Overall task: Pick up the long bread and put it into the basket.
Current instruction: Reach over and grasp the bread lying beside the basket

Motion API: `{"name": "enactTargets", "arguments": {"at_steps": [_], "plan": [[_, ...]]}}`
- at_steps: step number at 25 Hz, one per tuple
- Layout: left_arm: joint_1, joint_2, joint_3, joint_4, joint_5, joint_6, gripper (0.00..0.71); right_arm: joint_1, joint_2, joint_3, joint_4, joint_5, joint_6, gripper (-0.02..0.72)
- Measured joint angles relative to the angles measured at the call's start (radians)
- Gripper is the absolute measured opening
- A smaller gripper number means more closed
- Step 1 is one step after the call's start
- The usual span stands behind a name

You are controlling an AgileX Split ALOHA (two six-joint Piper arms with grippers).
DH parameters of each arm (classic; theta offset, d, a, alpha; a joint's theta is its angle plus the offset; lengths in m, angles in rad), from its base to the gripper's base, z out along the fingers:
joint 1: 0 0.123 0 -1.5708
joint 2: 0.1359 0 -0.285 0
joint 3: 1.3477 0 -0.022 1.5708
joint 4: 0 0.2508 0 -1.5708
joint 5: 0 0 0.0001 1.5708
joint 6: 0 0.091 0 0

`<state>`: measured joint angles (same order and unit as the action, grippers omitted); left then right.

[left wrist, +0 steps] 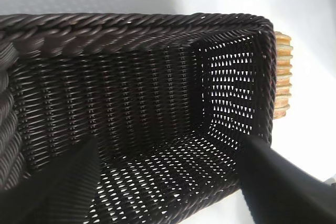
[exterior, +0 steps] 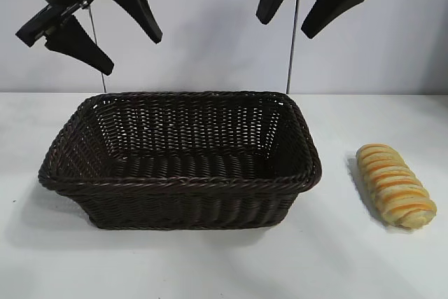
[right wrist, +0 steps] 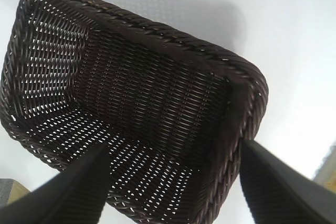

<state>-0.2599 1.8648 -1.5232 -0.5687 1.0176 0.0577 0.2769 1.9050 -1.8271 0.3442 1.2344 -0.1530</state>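
Your elongated, pale golden loaf with orange-brown ridged stripes (exterior: 395, 185) lies on the white table (exterior: 364, 264) at three o'clock from the big rectangular dark brown woven wicker basket (exterior: 180, 185), just beside it, apart. Your left gripper (exterior: 105, 29) and right gripper (exterior: 304, 1) hang above the basket at eleven and one o'clock, both spread wide, holding nothing.

A bare robotics test bench, not a home kitchen: a plain white counter (exterior: 210, 264) against a blank pale wall (exterior: 210, 33), two thin dark seams between the wall panels behind, with only a wicker basket (exterior: 182, 183) and a bread loaf (exterior: 395, 185) staged as props
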Motion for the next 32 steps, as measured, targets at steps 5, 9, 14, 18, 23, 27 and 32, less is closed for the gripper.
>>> {"name": "enactTargets", "arguments": {"at_steps": [5,9,14,18,23,27,32], "plan": [[0.000,0.000,0.000,0.012,0.000,0.000,0.532,0.000,0.000,0.000,-0.050,0.000,0.000,0.507],[0.000,0.000,0.000,0.012,0.001,0.000,0.532,0.000,0.000,0.000,-0.145,0.001,0.021,0.507],[0.000,0.000,0.000,0.013,0.001,0.000,0.532,-0.014,0.000,0.000,-0.310,0.001,0.113,0.507],[0.000,0.000,0.000,0.013,0.001,0.000,0.532,-0.075,0.000,0.000,-0.337,0.001,0.136,0.507],[0.000,0.000,0.000,0.014,0.001,0.000,0.532,-0.150,0.000,0.000,-0.344,0.001,0.153,0.507],[0.000,0.000,0.000,0.014,0.001,0.000,0.532,-0.168,0.000,0.000,-0.344,0.001,0.158,0.507],[0.000,0.000,0.000,0.014,0.001,0.000,0.532,-0.171,0.000,0.000,-0.344,0.001,0.160,0.507]]}}
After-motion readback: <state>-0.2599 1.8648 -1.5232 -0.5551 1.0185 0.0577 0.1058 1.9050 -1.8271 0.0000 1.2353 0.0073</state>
